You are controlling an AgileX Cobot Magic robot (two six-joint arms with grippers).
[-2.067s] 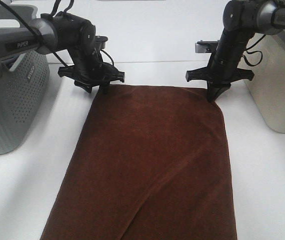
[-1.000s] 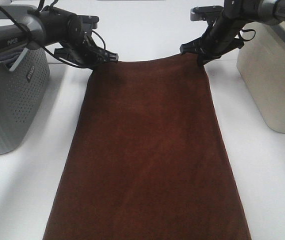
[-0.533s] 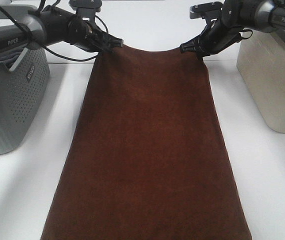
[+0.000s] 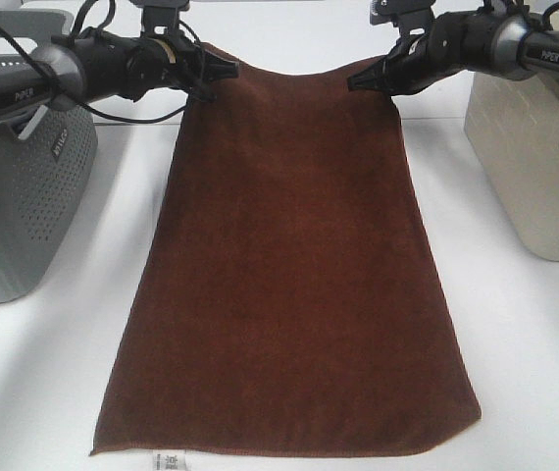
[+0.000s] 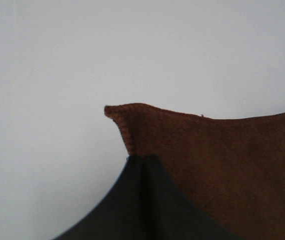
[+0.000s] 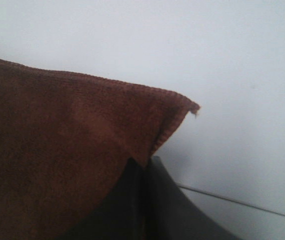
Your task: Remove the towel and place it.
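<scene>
Both pincers are clenched on the towel (image 4: 294,265): left gripper (image 4: 223,71) pinches one top corner, right gripper (image 4: 358,82) the other. Towel's stretched between them, draping down with its bottom hem on the table (image 4: 525,343), between the grey basket (image 4: 20,196) and beige bin (image 4: 534,157).

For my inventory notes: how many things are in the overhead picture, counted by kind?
Towels: 1, the brown towel
Bins: 2, grey perforated bin and beige bin
Grippers: 2, left gripper and right gripper, each pinching a towel corner
Total: 5
</scene>
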